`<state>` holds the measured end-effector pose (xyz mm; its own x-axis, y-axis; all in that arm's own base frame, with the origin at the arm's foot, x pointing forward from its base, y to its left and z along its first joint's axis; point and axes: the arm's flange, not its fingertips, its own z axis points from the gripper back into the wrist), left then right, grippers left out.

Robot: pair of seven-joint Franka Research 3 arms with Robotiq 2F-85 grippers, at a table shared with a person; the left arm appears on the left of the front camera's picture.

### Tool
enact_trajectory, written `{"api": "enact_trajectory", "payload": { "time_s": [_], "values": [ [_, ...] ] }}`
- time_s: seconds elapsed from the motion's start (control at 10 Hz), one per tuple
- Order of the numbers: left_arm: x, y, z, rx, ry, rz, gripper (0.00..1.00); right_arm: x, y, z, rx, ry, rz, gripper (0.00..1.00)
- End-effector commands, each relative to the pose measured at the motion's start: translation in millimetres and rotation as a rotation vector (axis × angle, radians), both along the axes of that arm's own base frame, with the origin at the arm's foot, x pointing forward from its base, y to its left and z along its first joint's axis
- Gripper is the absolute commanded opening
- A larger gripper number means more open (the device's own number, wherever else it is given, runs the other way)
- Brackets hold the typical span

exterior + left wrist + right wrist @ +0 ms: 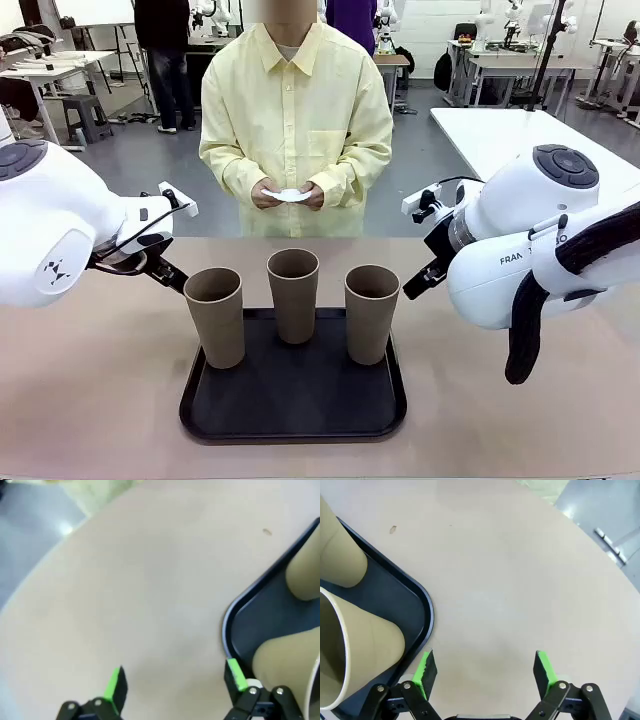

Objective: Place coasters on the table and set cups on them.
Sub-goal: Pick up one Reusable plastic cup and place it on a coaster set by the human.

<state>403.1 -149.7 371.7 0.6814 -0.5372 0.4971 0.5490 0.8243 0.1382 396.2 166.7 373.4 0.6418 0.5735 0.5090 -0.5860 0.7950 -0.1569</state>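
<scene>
Left claw (175, 677): wide open, empty, over the table (90, 400) beside the tray (290, 435).
Cups (293, 295): three, upright on the tray.
Coasters (288, 194): in the person's hands (262, 193), none on the table.
Right claw (484, 665): wide open, empty, beside the tray.
Risk: I think a claw may knock a tall cup over, or set it down where no coaster lies yet.

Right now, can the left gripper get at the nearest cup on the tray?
Probably yes. The left gripper hangs open over bare table beside the tray, and the left cup stands at that tray edge with nothing between.
</scene>
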Motion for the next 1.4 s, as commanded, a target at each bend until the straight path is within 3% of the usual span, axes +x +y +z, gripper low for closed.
{"api": "enact_trajectory", "payload": {
  "time_s": [0.0, 1.2, 1.3],
  "values": [
    [0.0, -0.1, 0.0, 0.000, 0.000, 0.000, 1.00, 0.0, 0.0, 0.0, 0.000, 0.000, 0.000, 1.00],
    [0.0, -0.1, 0.0, 0.000, 0.000, 0.000, 1.00, 0.0, -0.1, 0.0, 0.000, 0.000, 0.000, 1.00],
    [0.0, -0.1, 0.0, 0.000, 0.000, 0.000, 1.00, -0.3, -2.0, 17.4, 0.004, 0.048, 0.080, 1.00]
  ]
}}
